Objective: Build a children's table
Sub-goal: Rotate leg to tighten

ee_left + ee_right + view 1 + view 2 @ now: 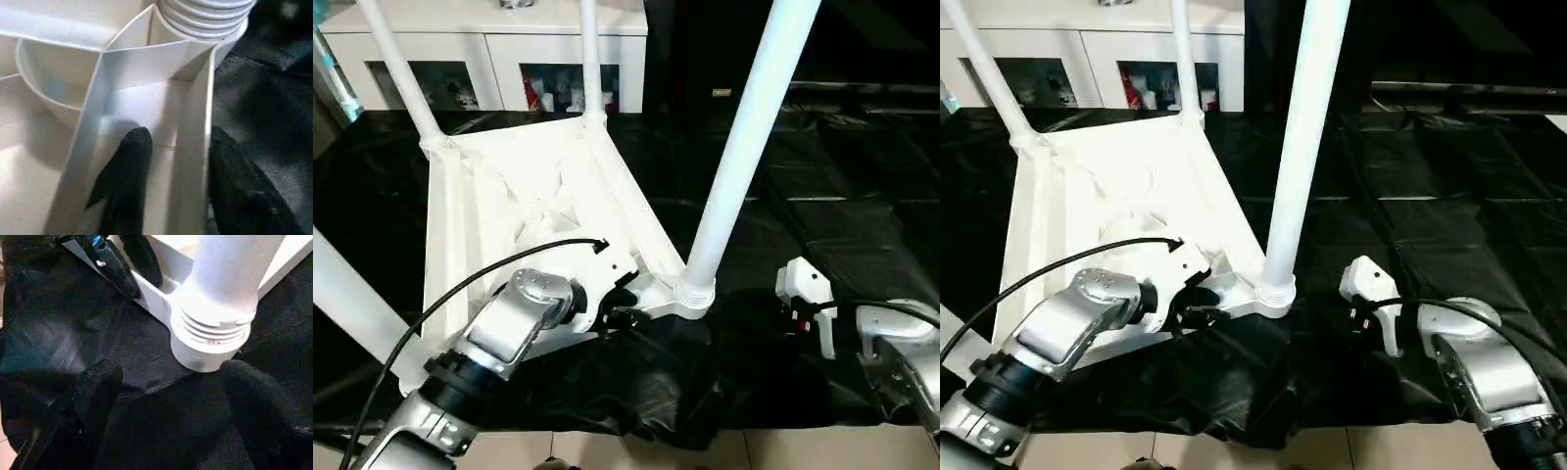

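Observation:
The white tabletop [509, 186] lies upside down on the black cloth, ribbed underside up. Several white tube legs rise from its corner sockets; the near-right leg [744, 147] stands in a ringed socket [695, 294]. My left gripper [178, 134] is at the near rim just left of that socket. One black finger [129, 166] is inside the rim wall and the other outside, with a small gap still showing on the inner side. My right gripper [171, 372] hovers low over the cloth to the right of the socket, its fingers [100, 382] spread wide and empty, facing the leg's base.
A white cabinet [499, 44] with glass doors stands behind the table. Black cloth [842, 176] covers the work surface and bunches up at the front edge [656, 392], where pale floor [607, 450] shows below. A black cable [489, 274] arcs over my left forearm.

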